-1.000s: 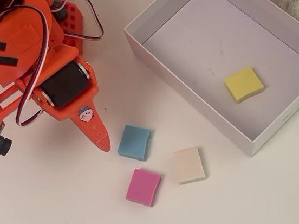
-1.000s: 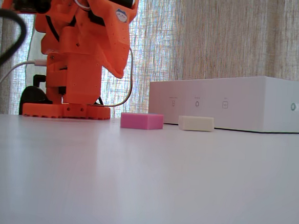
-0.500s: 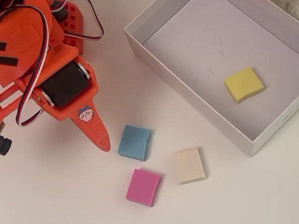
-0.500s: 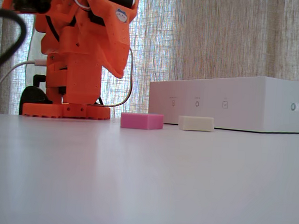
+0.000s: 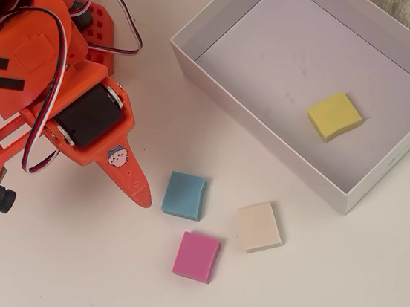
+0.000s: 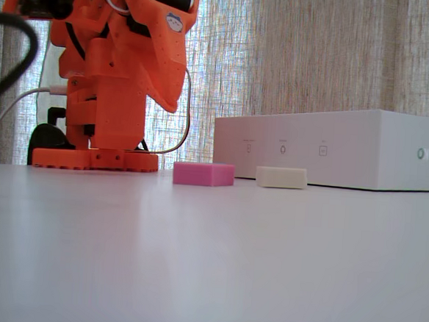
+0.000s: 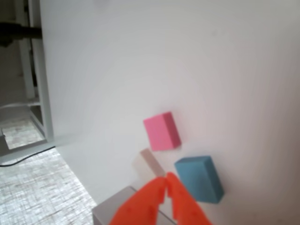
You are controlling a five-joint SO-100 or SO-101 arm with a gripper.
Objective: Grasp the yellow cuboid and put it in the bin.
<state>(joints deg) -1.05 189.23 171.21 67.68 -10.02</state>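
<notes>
My closed, empty gripper (image 7: 166,180) sits well apart from the cuboid (image 5: 334,115) in the bin (image 5: 264,128); light, soft foam, best pinched across opposite sides.

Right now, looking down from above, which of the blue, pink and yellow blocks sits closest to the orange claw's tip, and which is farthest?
Overhead view, from the gripper:
1. Blue block, just right of the tip.
2. Pink block, lower right on the table.
3. Yellow cuboid, far upper right, inside the bin.

bin (image 7: 115,211) cut off, cream block (image 7: 149,164) partly hidden
</notes>
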